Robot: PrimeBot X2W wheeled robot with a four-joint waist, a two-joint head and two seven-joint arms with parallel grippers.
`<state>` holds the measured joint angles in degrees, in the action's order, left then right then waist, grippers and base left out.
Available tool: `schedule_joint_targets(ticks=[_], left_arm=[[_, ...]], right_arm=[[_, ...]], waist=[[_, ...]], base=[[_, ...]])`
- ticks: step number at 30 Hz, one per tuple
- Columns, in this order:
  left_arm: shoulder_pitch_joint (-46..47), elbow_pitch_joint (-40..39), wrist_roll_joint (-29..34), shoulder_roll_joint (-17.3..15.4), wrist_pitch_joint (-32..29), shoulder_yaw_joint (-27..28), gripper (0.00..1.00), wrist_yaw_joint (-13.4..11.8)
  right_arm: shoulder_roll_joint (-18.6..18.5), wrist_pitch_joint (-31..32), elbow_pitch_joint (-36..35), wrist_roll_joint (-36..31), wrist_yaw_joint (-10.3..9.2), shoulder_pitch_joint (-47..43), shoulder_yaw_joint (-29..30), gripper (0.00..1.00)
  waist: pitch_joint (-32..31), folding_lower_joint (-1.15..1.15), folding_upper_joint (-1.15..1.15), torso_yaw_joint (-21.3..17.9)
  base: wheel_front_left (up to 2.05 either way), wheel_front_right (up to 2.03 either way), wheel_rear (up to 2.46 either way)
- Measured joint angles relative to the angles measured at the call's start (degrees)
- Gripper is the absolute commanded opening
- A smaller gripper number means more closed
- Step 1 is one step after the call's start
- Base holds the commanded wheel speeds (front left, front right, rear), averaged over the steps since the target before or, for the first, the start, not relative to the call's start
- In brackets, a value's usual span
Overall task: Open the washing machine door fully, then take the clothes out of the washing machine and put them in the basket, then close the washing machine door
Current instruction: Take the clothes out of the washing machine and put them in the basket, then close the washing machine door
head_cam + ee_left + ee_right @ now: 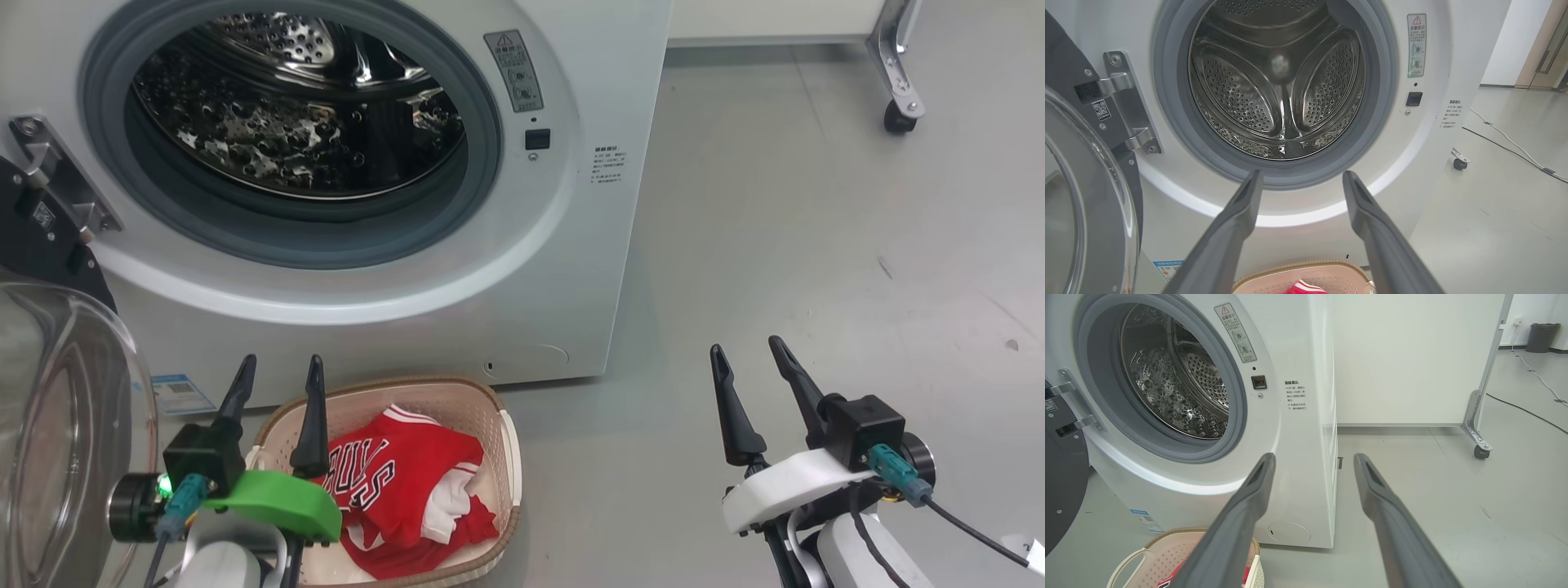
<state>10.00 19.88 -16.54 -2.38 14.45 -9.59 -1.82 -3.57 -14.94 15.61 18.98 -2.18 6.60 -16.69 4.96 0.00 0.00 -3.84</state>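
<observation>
Where the grey floor (775, 245) runs back to a white panel on wheels (898, 106), the left fingers (313, 416) and right fingers (732, 416) are spread wide, holding nothing. One basket (482, 400) sits just right of the left fingers, with the red clothes (408, 482) heaped inside; their number cannot be told. Ahead of the left fingers is one washing machine (571, 269), and its door (73, 392) stands open just to their left.

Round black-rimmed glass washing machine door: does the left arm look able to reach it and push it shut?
Probably yes. The round black-rimmed glass door stands swung open right beside the left gripper, whose jaws are open and empty. Nothing lies between door and gripper.
</observation>
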Motion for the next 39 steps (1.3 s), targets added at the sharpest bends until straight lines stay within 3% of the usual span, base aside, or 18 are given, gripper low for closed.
schedule_joint_targets(ticks=[13, 39], left_arm=[[-8.08, -6.83, 0.47, -0.23, -2.49, -1.27, 1.0, -1.44], [-14.82, -19.36, 1.53, -0.76, -7.94, -1.79, 1.0, -3.02]], right_arm=[[0.04, 0.0, -0.05, -0.04, -0.07, -2.61, -0.26, 1.0], [0.08, 0.0, -1.15, -0.07, -0.48, -3.63, -0.29, 1.0]], waist=[[-3.35, 0.0, 0.0, -0.16], [-3.15, 0.0, 0.0, -0.19]], base=[[0.0, 0.0, 0.0], [0.0, 0.0, 0.0]])
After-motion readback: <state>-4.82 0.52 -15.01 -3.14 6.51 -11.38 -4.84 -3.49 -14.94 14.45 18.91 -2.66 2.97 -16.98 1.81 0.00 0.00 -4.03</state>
